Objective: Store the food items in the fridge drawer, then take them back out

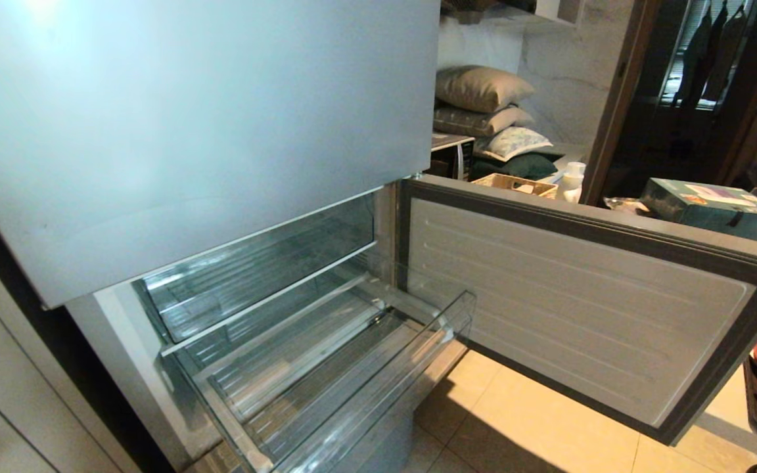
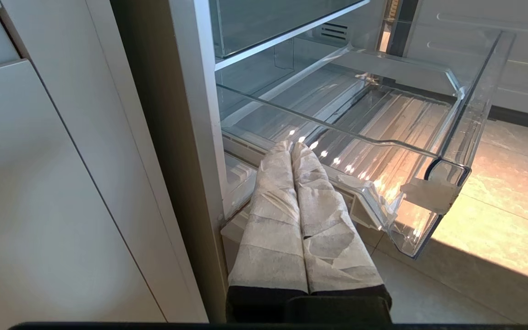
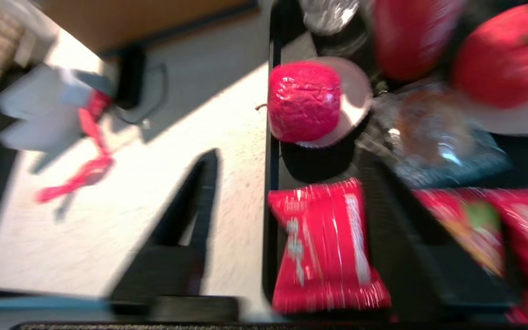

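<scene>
The fridge drawer (image 1: 326, 368) stands pulled out and bare below the upper door, ready to receive food. Beside it, the left claw (image 2: 291, 146) waits low with its wrapped fingers pressed together. Well away from the drawer, the right claw (image 3: 287, 169) moves fast with fingers starting to close over a black tray (image 3: 271, 183), straddling a red snack packet (image 3: 323, 243) just short of the red fruit (image 3: 304, 101), apparently choosing a first item.

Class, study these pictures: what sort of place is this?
Probably a home, in or beside its kitchen: an open fridge with its clear fridge drawer pulled out, stacked pillows, and a tiled floor.
</scene>
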Robot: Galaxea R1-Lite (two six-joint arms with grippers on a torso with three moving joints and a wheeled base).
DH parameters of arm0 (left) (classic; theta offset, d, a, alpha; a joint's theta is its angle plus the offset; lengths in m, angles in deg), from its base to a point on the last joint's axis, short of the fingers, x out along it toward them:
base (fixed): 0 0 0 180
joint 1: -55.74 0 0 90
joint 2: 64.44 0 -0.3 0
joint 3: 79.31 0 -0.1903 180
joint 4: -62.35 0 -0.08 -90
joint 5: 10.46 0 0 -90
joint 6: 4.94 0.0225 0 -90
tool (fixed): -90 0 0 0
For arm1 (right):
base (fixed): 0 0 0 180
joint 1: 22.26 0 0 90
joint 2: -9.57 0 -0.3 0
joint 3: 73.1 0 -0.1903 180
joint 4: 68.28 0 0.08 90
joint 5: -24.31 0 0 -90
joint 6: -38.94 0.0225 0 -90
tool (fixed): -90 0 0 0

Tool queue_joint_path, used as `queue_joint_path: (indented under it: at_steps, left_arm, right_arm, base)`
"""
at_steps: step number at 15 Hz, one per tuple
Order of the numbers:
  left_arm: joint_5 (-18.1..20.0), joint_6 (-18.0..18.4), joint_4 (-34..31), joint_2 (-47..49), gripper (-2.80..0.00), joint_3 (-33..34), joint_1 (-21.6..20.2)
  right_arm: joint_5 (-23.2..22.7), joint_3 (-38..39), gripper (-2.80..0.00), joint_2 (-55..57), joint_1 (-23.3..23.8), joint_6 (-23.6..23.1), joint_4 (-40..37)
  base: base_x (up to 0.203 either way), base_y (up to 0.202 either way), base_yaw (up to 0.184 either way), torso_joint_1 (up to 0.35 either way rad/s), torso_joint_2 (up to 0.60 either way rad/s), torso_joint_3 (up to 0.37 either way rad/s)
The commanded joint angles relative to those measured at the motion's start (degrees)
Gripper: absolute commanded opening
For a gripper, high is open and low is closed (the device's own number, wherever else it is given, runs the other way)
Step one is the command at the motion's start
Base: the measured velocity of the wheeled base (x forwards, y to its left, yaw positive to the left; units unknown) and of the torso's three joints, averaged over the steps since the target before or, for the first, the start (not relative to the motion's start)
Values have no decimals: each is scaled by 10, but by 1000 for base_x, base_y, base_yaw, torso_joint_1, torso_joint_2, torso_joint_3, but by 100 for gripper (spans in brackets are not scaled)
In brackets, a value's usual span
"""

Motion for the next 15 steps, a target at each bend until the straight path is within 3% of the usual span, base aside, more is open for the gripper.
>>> queue_joint_path:
  at_steps: [1, 4, 6, 7, 9, 11, 12, 15]
  left_arm:
    - [0, 0, 0, 1, -280, 1, 0]
    - [0, 0, 0, 1, -280, 1, 0]
    - [0, 0, 1, 1, -280, 1, 0]
    - [0, 0, 0, 1, -280, 1, 0]
    - [0, 0, 0, 1, -280, 1, 0]
    - [0, 0, 1, 1, -280, 1, 0]
    - [0, 0, 0, 1, -280, 1, 0]
    - [0, 0, 0, 1, -280, 1, 0]
  right_arm:
    - [2, 68, -280, -182, 16, 2, 2]
    - [16, 136, -280, -367, 20, 2, 1]
    - [37, 169, -280, -471, -26, 1, 1]
    - [63, 183, -280, -507, -83, 0, 0]
    - [120, 214, -280, -574, -240, -10, -15]
    - [178, 257, -280, -661, -413, -39, -68]
    - [206, 282, -280, -695, -477, -51, -95]
    - [266, 383, -280, -718, -583, -56, -140]
  base:
    - [0, 0, 0, 0, 0, 0]
    - [0, 0, 0, 0, 0, 0]
    - [0, 0, 0, 0, 0, 0]
    - [0, 0, 0, 0, 0, 0]
    - [0, 0, 0, 0, 0, 0]
    - [0, 0, 0, 0, 0, 0]
    - [0, 0, 0, 0, 0, 0]
    - [0, 0, 0, 0, 0, 0]
